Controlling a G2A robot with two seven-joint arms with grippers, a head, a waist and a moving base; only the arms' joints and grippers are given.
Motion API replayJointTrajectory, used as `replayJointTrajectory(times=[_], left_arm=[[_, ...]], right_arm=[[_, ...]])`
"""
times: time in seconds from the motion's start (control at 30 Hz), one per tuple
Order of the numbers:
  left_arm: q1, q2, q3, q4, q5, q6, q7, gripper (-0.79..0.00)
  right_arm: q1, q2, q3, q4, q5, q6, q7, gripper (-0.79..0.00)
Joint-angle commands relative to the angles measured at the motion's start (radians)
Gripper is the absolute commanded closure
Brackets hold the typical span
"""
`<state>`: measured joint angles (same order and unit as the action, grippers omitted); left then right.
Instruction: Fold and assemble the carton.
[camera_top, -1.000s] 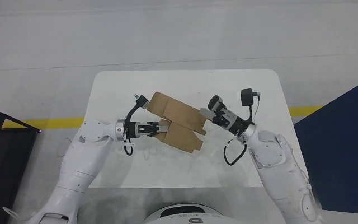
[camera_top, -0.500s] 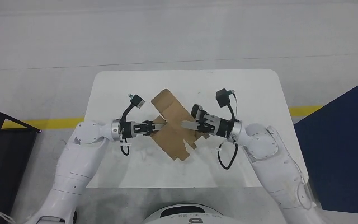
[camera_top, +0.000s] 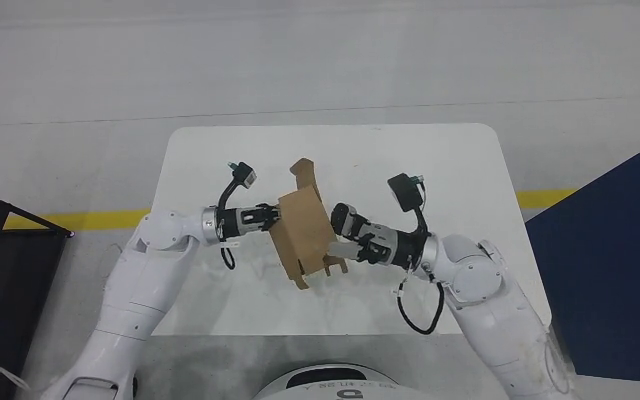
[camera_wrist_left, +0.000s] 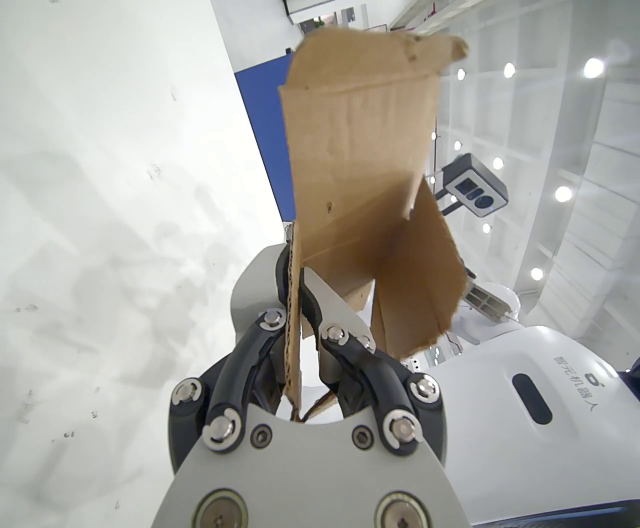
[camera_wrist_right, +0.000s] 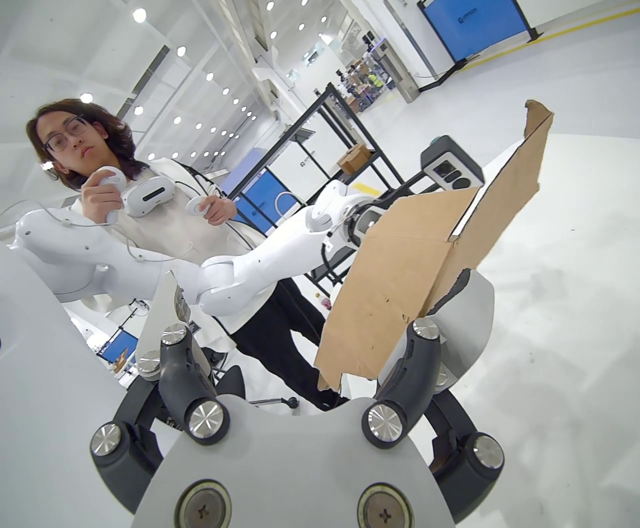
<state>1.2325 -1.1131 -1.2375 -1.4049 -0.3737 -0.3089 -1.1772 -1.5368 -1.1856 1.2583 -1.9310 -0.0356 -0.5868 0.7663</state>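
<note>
Top view: the carton (camera_top: 303, 225), a flattened brown cardboard blank partly opened, is held off the white table (camera_top: 420, 170) over its middle. It stands on edge between the two arms. The left gripper (camera_top: 268, 214) meets it from one side and the right gripper (camera_top: 338, 220) from the other. How the fingers are set cannot be judged from here.

Left wrist view: the left gripper (camera_wrist_left: 296, 285) is clamped on a single panel edge of the carton (camera_wrist_left: 350, 165), metal fingertips pressed against both faces. The cut edge between them shows corrugated fluting. Two panels beyond meet at a crease and form an open corner. The far flap has a curled, ragged tip. The table (camera_wrist_left: 100, 200) is smooth and matt, with grey scuffs and specks.

Right wrist view: the right gripper (camera_wrist_right: 320, 300) has its fingers spread wide and clamps nothing. The carton (camera_wrist_right: 400, 280) has a torn lower corner that lies just beside one finger (camera_wrist_right: 470, 300); whether they touch cannot be told. The board face carries small dents and a slit between flaps.
</note>
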Motion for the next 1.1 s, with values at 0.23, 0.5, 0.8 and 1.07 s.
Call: replayJointTrajectory(times=[0.23, 0.5, 0.8, 1.07], left_arm=[[-0.014, -0.004, 0.025, 0.003, 0.006, 0.04, 0.072, 0.0], [-0.021, -0.004, 0.033, 0.015, -0.005, 0.044, 0.09, 0.0], [-0.004, 0.01, 0.003, -0.082, 0.241, -0.052, 0.228, 0.0], [0.049, 0.025, -0.018, -0.224, 0.489, -0.137, 0.324, 0.0]], right_arm=[[0.031, -0.001, -0.084, 0.025, 0.019, 0.017, 0.017, -0.785], [0.068, 0.0, -0.087, 0.046, -0.027, 0.021, -0.048, -0.782], [0.049, 0.007, -0.005, 0.0, -0.414, 0.053, -0.251, -0.785], [0.136, 0.0, -0.048, 0.015, -0.52, 0.124, -0.285, -0.745]])
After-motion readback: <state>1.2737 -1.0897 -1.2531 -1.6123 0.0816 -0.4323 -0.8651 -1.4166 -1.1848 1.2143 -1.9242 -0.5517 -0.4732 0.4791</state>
